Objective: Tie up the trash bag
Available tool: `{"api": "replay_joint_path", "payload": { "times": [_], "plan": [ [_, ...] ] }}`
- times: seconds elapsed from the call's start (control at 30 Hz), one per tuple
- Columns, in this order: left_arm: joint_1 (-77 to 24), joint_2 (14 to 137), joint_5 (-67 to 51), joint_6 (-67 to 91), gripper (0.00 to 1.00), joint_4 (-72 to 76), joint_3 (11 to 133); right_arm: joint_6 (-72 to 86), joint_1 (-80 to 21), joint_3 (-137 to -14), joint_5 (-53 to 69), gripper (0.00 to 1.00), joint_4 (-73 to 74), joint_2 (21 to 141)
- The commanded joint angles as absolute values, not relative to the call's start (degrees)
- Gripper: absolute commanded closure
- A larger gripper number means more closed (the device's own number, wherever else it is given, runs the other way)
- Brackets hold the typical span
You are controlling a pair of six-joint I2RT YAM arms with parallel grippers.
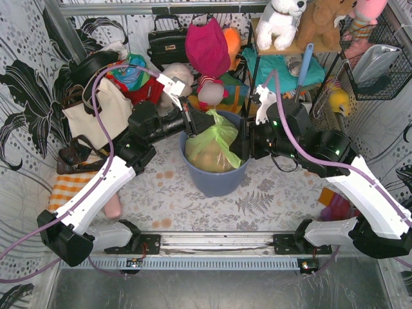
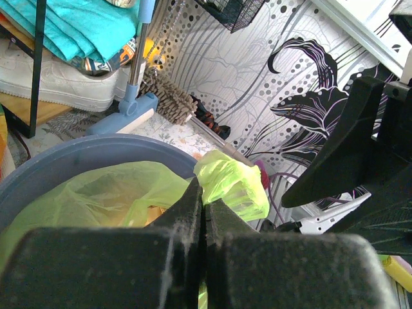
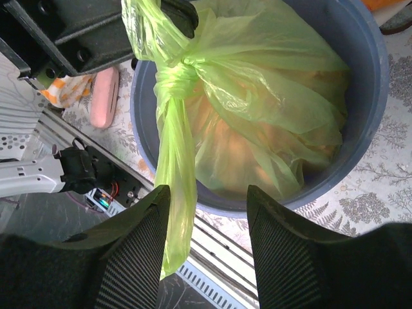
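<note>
The light-green trash bag (image 1: 217, 147) sits in the round blue-grey bin (image 1: 212, 181), with brown paper showing through it. Its top is twisted into a knot (image 3: 176, 77), and a long tail (image 3: 174, 187) hangs down from the knot. My left gripper (image 1: 203, 122) is over the bin's left rim and is shut on a flap of the bag (image 2: 233, 185); green plastic shows between its closed jaws (image 2: 205, 201). My right gripper (image 3: 209, 201) is open at the bin's right side (image 1: 243, 145). The tail hangs between its fingers, close to the left finger (image 3: 138, 251).
A cream tote bag (image 1: 102, 111) lies at the left. A shelf (image 1: 293, 48) with plush toys stands behind the bin. A brush (image 2: 168, 98) lies on the floor by the wall. The arms' metal rail (image 1: 212, 242) runs along the near edge, with a pink object (image 3: 103, 96) nearby.
</note>
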State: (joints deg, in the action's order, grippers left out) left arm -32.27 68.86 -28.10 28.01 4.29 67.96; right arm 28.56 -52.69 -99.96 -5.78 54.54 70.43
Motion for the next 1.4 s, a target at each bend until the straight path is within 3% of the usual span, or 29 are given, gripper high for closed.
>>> {"api": "replay_joint_path", "payload": {
  "times": [0.0,0.2,0.87,1.03,1.2,1.37],
  "plan": [
    [-32.34,68.56,-28.74,27.42,0.93,7.33,67.5,26.74,-52.82,-98.64,-3.77,0.5,56.24,70.08],
    [-32.34,68.47,-28.87,27.4,0.93,7.49,67.15,25.7,-52.81,-96.9,-2.52,0.58,56.05,71.29],
    [-32.34,67.77,-28.86,27.25,0.93,7.26,66.73,22.61,-52.79,-88.37,-3.01,0.7,45.9,72.33],
    [-32.34,67.9,-28.8,27.4,0.93,7.36,66.71,22.41,-52.75,-84.72,1.14,0.64,39.51,71.88],
    [-32.34,67.93,-28.69,27.43,0.93,7.44,66.71,22.34,-52.82,-82.92,7.61,0.67,37.99,71.71],
    [-32.34,68.25,-28.74,27.44,0.93,7.39,66.93,21.91,-52.81,-82.64,11.55,0.8,39.69,70.58]
  ]
}}
